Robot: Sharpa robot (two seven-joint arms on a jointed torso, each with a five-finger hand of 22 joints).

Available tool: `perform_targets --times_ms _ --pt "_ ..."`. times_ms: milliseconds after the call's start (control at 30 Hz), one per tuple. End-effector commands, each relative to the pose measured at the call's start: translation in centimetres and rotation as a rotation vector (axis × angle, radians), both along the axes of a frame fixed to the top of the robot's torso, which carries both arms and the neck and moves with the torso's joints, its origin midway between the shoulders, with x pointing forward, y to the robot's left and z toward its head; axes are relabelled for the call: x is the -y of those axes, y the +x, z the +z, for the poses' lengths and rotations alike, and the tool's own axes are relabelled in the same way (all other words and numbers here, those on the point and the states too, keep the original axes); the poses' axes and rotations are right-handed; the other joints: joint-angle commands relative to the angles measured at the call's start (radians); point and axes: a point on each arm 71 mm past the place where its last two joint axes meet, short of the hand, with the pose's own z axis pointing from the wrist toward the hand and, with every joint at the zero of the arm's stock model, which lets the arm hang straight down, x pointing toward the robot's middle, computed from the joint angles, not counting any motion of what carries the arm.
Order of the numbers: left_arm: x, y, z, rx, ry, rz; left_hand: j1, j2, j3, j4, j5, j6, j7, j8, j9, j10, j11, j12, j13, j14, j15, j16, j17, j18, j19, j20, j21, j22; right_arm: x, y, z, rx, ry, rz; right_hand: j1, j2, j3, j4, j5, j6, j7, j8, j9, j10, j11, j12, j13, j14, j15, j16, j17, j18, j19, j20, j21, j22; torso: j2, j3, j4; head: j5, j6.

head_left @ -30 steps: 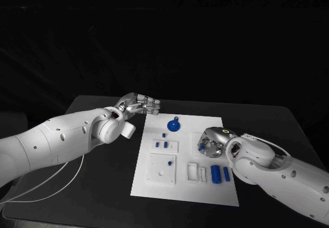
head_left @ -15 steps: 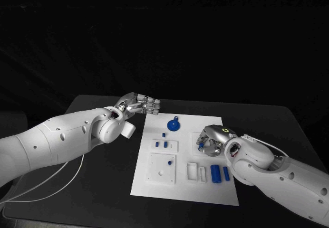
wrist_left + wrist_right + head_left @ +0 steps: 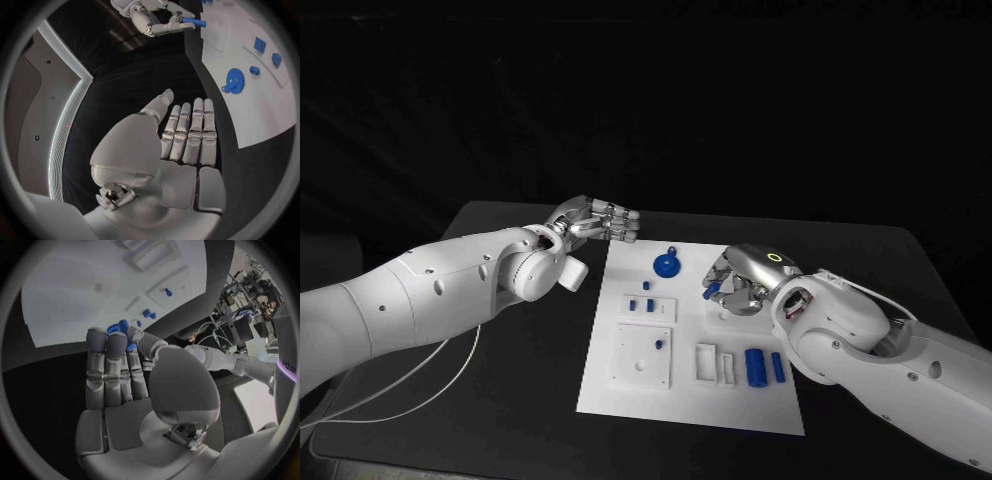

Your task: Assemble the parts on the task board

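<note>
Blue between silver fingertips is what I'm watching: my right hand has come up off the white board with a small blue peg pinched in its fingertips, where a second ago that hand sat lower and pressed down over the spot near the board's right edge. The left wrist view shows it plainly, the peg sticking out sideways from the pinch with nothing beneath it. I read that as the pick being done and the carry under way; the next move calls for finding the peg's seat and lowering it in straight, and a narrow pinch like this could let the piece twist or slip on the way. My left hand has not moved: it hangs over the dark table just off the board's far left corner, fingers straight and side by side, holding nothing. On the board, nothing else has shifted: the blue gear lies near the far edge, two small blue pieces stand on the raised white block below it, and a pair of blue cylinders rests toward the near right side. Most of the assembly looks undone to me.
</note>
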Motion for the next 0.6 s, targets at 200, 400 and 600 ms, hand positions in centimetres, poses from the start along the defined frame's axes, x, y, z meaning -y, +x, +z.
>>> perform_targets --times_ms 200,400,600 --pt "0.7 0.1 0.0 0.003 -0.01 -0.017 0.003 0.006 -0.007 0.0 -0.005 0.003 0.001 0.004 0.0 -0.004 0.001 0.004 -0.001 -0.004 0.0 -0.003 -0.001 -0.016 0.002 0.003 0.004 -0.005 -3.7 -1.2 -0.2 -0.019 0.054 0.107 -0.011 0.007 0.007 -0.002 0.0 0.006 0.0 0.001 -0.001 0.046 -0.036 0.004 -0.001 0.001 -0.007 -0.009 0.004 0.013 0.04 -0.005 0.003 0.001 -0.002 -0.0012 -0.0032 0.017 -0.003" --pt "1.0 0.4 0.0 0.004 -0.009 -0.014 0.003 0.006 -0.007 0.0 -0.005 0.003 0.001 0.004 0.0 -0.004 0.001 0.004 -0.001 -0.004 0.0 -0.003 -0.001 -0.016 0.002 0.003 0.004 -0.005 -6.2 -2.4 -1.9 -0.054 0.043 0.173 -0.014 0.007 0.01 -0.005 0.0 0.006 0.0 0.001 -0.001 0.046 -0.036 0.004 -0.001 0.001 -0.007 -0.011 0.004 0.014 0.04 -0.005 0.002 0.002 -0.003 -0.002 -0.0006 0.035 -0.007" --pt "1.4 0.7 -0.1 0.006 -0.009 -0.015 0.003 0.006 -0.007 0.0 -0.005 0.003 0.001 0.004 0.0 -0.004 0.001 0.004 -0.001 -0.004 0.0 -0.003 -0.001 -0.016 0.002 0.003 0.004 -0.005 -8.7 -3.8 -3.7 -0.079 0.013 0.24 -0.018 0.008 0.013 -0.012 -0.001 0.006 0.0 0.001 -0.001 0.046 -0.036 0.004 -0.001 0.002 -0.008 -0.013 0.006 0.014 0.041 -0.005 -0.001 0.003 -0.001 -0.0017 -0.0009 0.045 -0.007"
